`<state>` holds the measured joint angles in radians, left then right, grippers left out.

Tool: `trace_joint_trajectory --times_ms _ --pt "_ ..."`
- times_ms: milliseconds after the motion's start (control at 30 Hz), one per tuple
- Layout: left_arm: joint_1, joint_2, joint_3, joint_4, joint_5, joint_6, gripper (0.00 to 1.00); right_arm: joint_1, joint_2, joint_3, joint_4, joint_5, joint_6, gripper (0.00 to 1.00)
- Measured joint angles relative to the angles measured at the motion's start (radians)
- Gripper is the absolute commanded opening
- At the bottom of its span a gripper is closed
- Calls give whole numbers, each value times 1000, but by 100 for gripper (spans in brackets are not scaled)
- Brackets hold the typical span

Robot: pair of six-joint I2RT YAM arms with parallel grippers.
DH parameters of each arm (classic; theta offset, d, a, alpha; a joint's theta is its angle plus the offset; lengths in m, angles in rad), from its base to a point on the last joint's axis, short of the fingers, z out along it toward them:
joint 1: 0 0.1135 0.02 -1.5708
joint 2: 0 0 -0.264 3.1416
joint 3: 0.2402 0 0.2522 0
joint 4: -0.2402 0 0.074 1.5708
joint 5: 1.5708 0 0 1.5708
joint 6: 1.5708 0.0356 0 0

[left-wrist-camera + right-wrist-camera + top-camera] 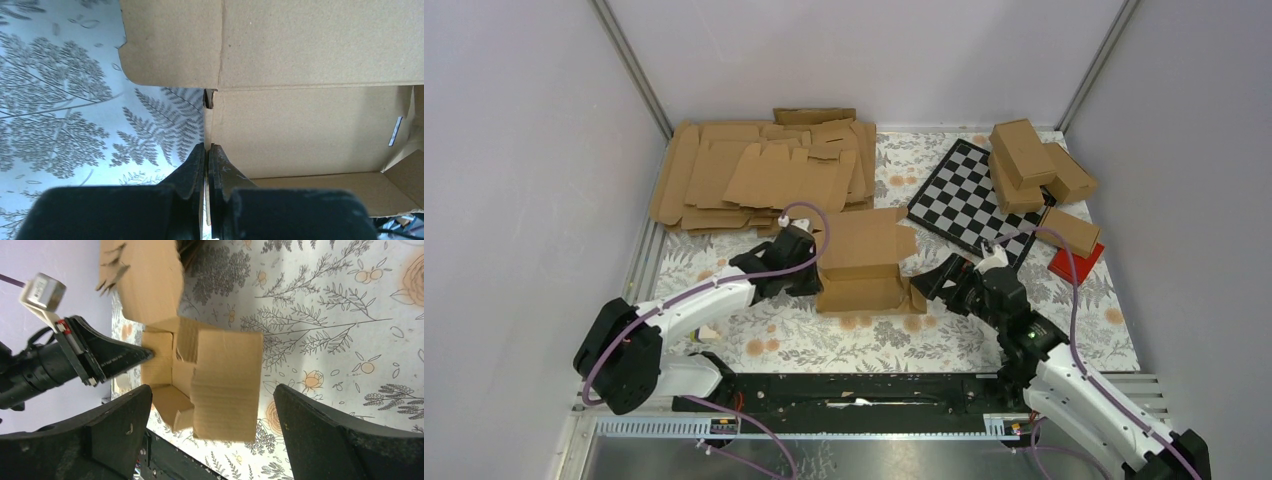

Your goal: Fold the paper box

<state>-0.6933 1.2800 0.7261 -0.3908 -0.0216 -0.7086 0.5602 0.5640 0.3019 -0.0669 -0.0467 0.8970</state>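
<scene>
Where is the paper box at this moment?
In the top view, the paper box lies near the centre, between the left end effector pinching its left edge and the open right end effector.

The paper box lies between my left gripper, touching its left wall, and my right gripper, just to its right. Flat blanks lie behind it, and a board lies behind and right.

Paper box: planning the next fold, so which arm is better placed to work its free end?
Right, probably: the right end effector is open, facing the free end of the paper box; the left end effector is shut on its opposite edge.
</scene>
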Motion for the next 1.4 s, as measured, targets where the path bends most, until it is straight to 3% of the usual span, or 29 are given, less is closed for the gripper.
trace_joint_trajectory --times_ms 233,367,533,700,967,1167,1400 --pt "78 -1 0 5 -3 0 0 -5 185 45 62 -87 -11 100" --pt "104 -5 -11 19 -4 0 0 -89 282 56 151 -212 -1 100" --pt "119 -17 -33 26 -4 0 0 -180 301 -6 307 -317 36 99" --pt "119 -17 -33 30 -1 1 0 -188 378 -20 436 -410 70 92" --pt "119 -17 -33 51 9 5 0 -188 472 0 544 -548 99 90" --pt "119 -16 -33 52 19 5 0 -188 471 60 467 -563 61 99" --pt "119 -16 -33 49 19 8 0 -188 404 156 220 -381 -109 99"
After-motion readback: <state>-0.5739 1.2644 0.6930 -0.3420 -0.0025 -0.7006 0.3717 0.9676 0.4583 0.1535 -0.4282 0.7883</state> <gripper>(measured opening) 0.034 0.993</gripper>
